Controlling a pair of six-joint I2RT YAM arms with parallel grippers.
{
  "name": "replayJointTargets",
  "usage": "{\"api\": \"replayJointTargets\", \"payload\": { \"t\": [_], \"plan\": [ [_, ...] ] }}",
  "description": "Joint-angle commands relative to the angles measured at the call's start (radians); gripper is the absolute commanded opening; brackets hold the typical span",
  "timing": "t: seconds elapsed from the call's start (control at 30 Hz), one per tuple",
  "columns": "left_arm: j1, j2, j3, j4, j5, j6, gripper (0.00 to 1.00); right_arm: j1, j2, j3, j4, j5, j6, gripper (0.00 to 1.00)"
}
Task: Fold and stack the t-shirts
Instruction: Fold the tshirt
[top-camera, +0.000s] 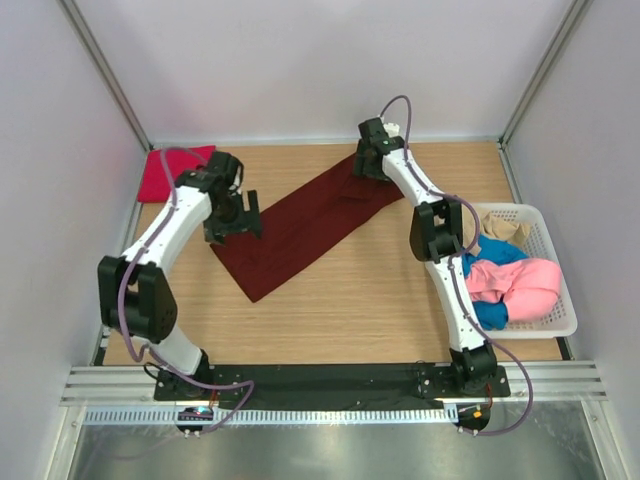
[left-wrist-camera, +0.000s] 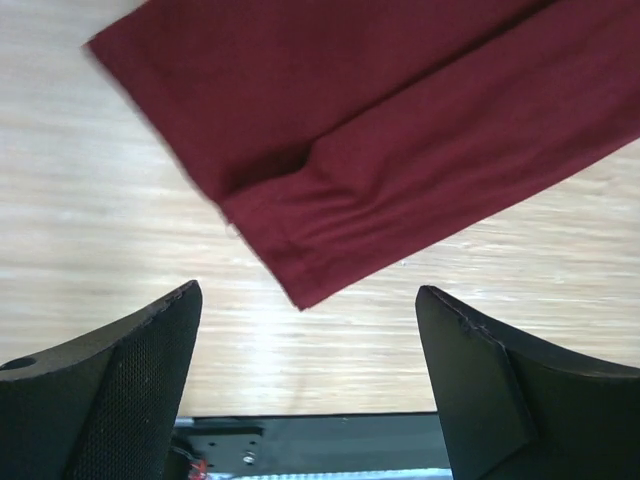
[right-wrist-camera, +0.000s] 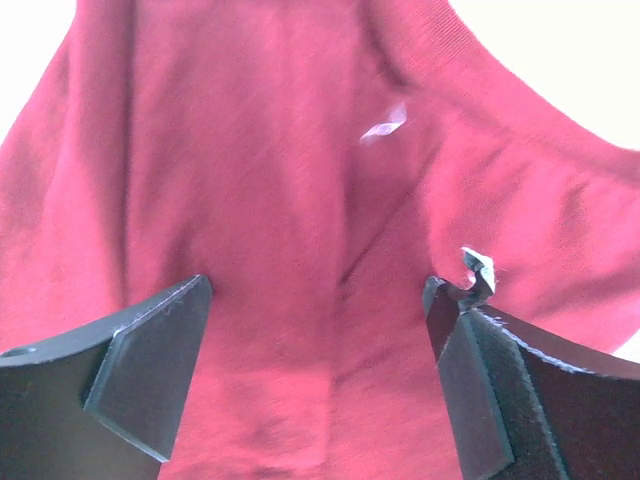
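A dark maroon t-shirt (top-camera: 305, 225) lies folded into a long strip, running diagonally across the table. My left gripper (top-camera: 232, 215) is open and empty just off the strip's left end; the left wrist view shows the shirt's hem corner (left-wrist-camera: 330, 240) above bare wood between the fingers. My right gripper (top-camera: 368, 165) is open right over the strip's far right end; the right wrist view shows the collar area (right-wrist-camera: 300, 200) filling the gap between the fingers. A bright crimson-red shirt (top-camera: 168, 170) lies folded at the back left. Pink (top-camera: 520, 282), blue (top-camera: 490, 255) and beige (top-camera: 497, 228) shirts sit in the basket.
A white slatted basket (top-camera: 555, 325) stands at the right edge of the table. Grey walls close in the left, back and right sides. A black mounting rail (top-camera: 320, 380) runs along the near edge.
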Motion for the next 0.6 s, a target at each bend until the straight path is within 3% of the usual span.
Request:
{"api": "replayJointTargets", "payload": {
  "t": [0.0, 0.2, 0.33, 0.57],
  "plan": [
    [-0.104, 0.091, 0.079, 0.001, -0.082, 0.105, 0.89, 0.001, -0.067, 0.076, 0.002, -0.072, -0.027, 0.96],
    [-0.124, 0.283, 0.201, -0.017, -0.173, 0.208, 0.87, 0.004, -0.323, -0.033, -0.094, -0.131, -0.007, 0.98],
    [-0.122, 0.386, 0.233, 0.008, -0.139, 0.208, 0.85, 0.012, -0.513, -0.178, -0.156, -0.181, -0.032, 0.98],
    [-0.121, 0.506, 0.184, 0.091, -0.147, 0.208, 0.86, 0.029, -0.885, -0.662, -0.145, -0.244, -0.029, 0.98]
  ]
}}
